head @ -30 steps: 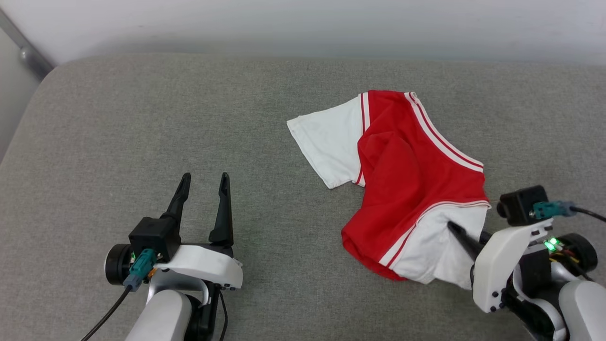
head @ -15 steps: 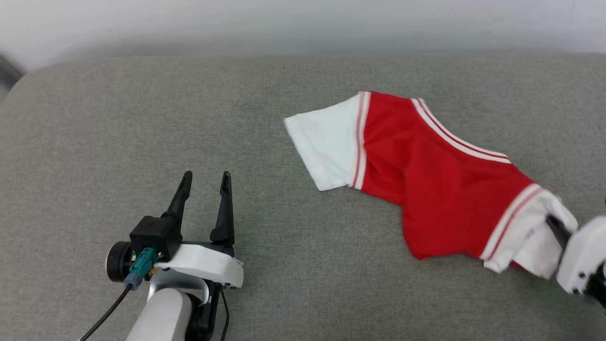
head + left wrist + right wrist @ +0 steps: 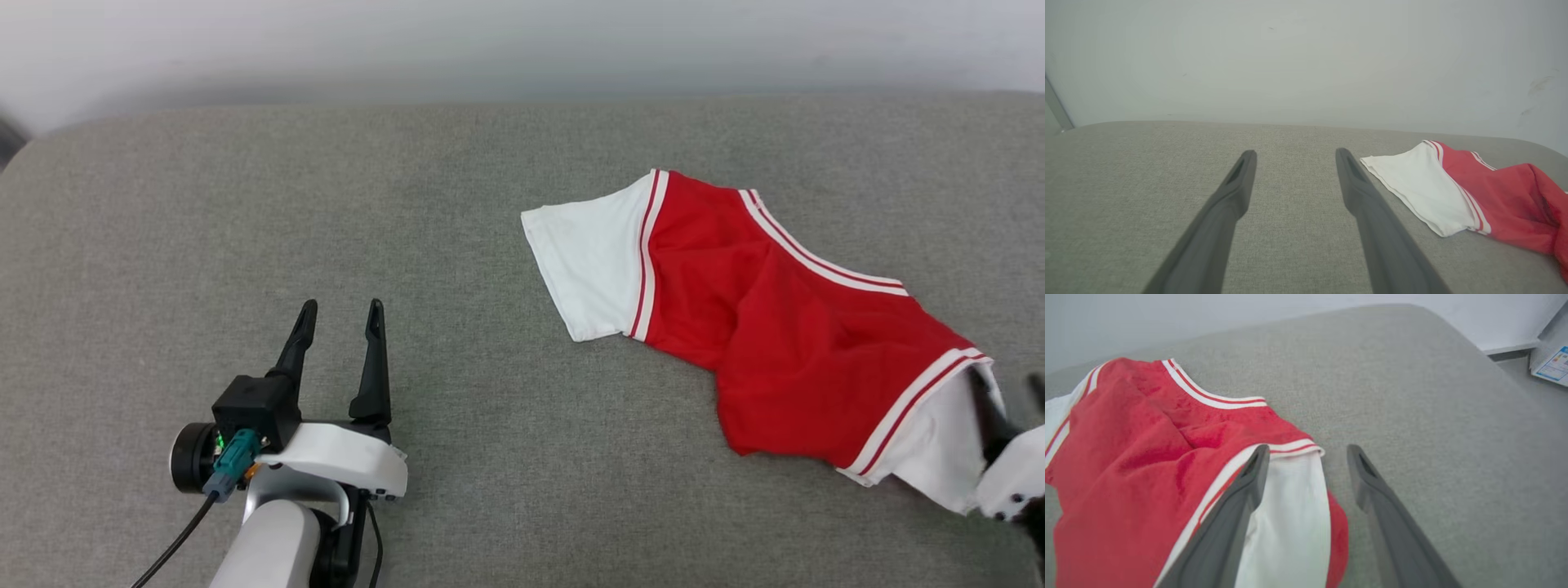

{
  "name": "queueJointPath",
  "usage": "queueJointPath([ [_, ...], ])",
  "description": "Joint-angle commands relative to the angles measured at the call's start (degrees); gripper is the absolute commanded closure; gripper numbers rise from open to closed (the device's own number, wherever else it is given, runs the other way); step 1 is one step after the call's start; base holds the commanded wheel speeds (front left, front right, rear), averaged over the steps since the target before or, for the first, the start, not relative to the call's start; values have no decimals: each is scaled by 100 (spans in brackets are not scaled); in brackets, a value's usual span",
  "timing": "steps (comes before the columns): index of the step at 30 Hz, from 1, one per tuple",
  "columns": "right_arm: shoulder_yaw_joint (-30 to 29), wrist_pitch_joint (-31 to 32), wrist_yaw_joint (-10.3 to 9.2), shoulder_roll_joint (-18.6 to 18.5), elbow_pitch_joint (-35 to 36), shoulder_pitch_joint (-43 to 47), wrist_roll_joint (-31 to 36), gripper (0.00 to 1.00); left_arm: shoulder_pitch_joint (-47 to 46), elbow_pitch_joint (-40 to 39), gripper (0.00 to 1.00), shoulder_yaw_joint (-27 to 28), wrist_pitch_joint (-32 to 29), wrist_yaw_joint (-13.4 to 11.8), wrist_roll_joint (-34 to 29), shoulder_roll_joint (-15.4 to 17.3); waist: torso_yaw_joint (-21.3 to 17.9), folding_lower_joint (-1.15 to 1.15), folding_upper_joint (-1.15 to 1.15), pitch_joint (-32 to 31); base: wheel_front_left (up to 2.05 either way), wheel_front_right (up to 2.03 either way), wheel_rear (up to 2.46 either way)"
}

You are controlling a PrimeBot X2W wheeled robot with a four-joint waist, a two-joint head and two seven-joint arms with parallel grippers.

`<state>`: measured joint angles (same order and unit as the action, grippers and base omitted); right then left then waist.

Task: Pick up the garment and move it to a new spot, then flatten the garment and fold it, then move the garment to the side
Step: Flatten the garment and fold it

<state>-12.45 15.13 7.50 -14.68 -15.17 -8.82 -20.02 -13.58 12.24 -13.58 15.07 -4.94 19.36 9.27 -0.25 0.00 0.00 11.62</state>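
The right gripper stands wide open at the garment's near white sleeve, one finger over the cloth and gripping nothing; half a second ago it pinched that sleeve. The left gripper hovers open and empty. The garment lies stretched across the right of the grey cushion, no longer bunched.

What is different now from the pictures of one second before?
The right claw pulled the white sleeve toward the robot's right, so the bunched shirt stretched out. Then it opened and let the sleeve go. The left claw stayed open and idle.
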Motion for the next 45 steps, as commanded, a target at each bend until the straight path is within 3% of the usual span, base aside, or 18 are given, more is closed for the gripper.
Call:
queueJointPath([
  [1, -63, -243, -2, -24, 61, -21, 87, 0, 53, 12, 0, 24, 13, 11, -28, 29, -24, 0, 0, -66, 0, 0, 0],
  [7, -252, -1346, -2, 179, 399, -36, 704, 0, 159, 29, 0, 36, 10, -5, -25, 83, -59, 0, 0, -307, 0, 0, 0],
  [13, 210, -1906, -2, 455, 960, 180, 1080, 0, 315, 27, 0, 21, -55, -53, -7, 159, -77, 0, 0, -577, 0, 0, 0],
  [24, 1068, -1932, -2, 936, 1893, 1094, 1300, 0, 612, -4, 0, -17, -234, -116, 65, 246, -99, 0, 0, -995, 0, 0, 0],
  [31, 1341, -1835, -2, 1028, 2218, 1464, 1248, 0, 667, -80, 0, -50, -376, -160, 68, 319, -285, 0, 0, -1110, 0, 0, 0],
  [37, 1333, -1836, -2, 1064, 2374, 1332, 1197, 0, 138, -77, 0, -291, -664, 49, 7, 317, -493, 0, 0, -926, 0, 0, 0],
  [45, 1396, -2003, -2, 1110, 2259, 941, 1067, 0, -1527, 459, 0, -844, -1808, 762, -33, 327, -925, 0, 0, -173, 0, 0, 0],
])
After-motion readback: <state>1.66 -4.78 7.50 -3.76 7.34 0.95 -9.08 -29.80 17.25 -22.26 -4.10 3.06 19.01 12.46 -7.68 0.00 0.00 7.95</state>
